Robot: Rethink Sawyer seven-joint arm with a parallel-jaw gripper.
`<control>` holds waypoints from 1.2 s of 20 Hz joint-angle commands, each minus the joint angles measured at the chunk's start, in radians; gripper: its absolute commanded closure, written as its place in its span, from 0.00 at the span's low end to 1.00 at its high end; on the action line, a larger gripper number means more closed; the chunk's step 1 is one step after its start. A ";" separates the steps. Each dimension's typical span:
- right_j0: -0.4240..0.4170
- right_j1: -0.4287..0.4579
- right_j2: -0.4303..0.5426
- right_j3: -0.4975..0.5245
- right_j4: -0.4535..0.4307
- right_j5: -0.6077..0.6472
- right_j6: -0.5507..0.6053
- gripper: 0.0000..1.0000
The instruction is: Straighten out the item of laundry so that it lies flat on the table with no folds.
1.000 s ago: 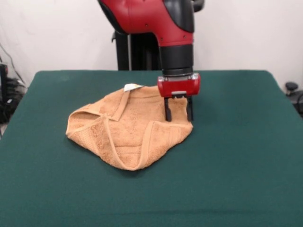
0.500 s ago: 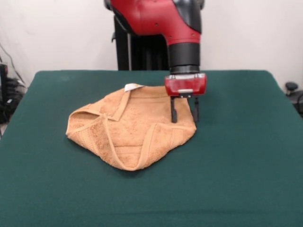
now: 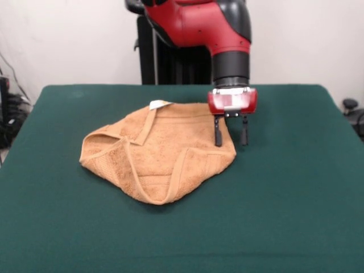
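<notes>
The orange-tan towel [image 3: 156, 152] lies crumpled on the dark green table [image 3: 284, 199], left of centre. Its left and front parts are folded over, with border bands crossing, and a small white tag [image 3: 158, 104] shows at its far edge. My gripper [image 3: 230, 138] hangs from the red arm at the towel's right edge. It is open and holds nothing: one finger [image 3: 218, 136] stands over the towel's right edge, the other over bare table just beside it.
The robot's black pedestal [image 3: 170, 65] stands at the table's far side. Dark cables and gear [image 3: 8, 114] sit off the table's left edge, and a black knob [image 3: 350, 104] sits off the right edge.
My gripper has moved to the right, from over the towel's right part to its right edge. The towel's right edge has shifted slightly right.
</notes>
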 commanded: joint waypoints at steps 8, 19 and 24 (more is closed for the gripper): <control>-0.004 0.046 0.075 -0.070 0.043 0.079 0.303 0.00; -0.102 0.066 0.123 -0.201 -0.077 0.225 0.253 0.00; -0.112 0.071 0.133 -0.232 -0.075 0.222 0.241 0.00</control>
